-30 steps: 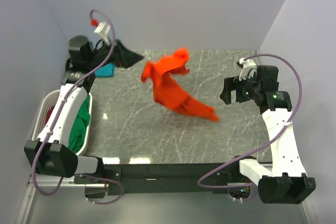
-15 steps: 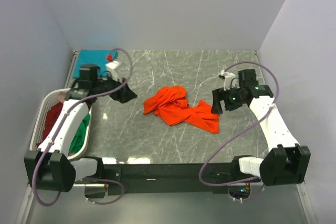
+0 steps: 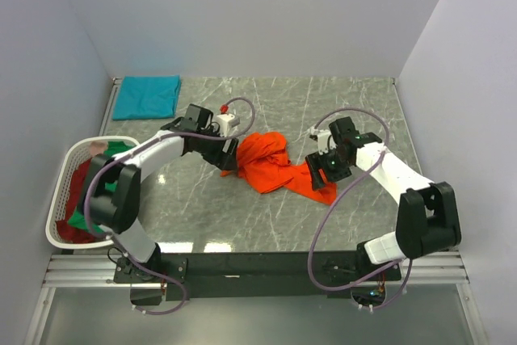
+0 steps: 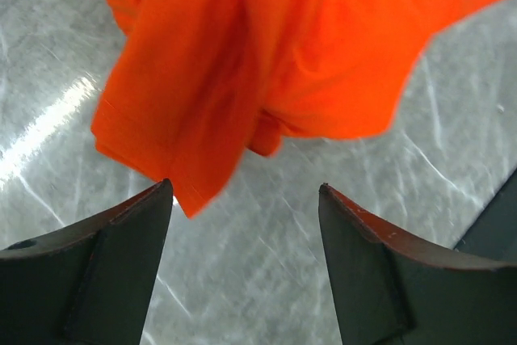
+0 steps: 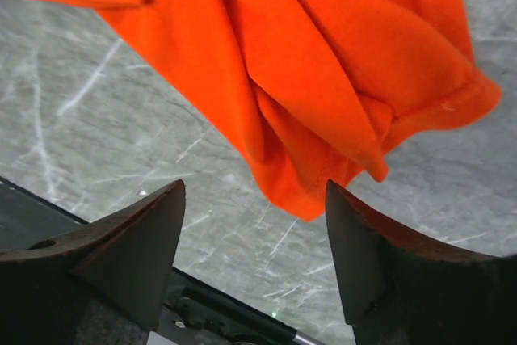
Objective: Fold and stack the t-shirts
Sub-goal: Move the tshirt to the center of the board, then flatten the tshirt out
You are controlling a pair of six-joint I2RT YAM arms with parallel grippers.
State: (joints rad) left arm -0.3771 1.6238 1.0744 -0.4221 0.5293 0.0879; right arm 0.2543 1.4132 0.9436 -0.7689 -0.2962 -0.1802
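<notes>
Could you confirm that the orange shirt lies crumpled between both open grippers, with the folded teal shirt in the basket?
Not quite: the top external view shows the teal shirt folded on the table at its far-left corner, beyond the basket; the rest is right.

orange t-shirt (image 3: 271,161) — grey-veined marble table (image 3: 363,103)

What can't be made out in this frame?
1. Top view: left arm hides much of the green t-shirt and dark red t-shirt in the basket.
2. Wrist views: orange t-shirt cut off at the top edge.
3. Top view: too small to tell whether left gripper or right gripper touches cloth.
</notes>
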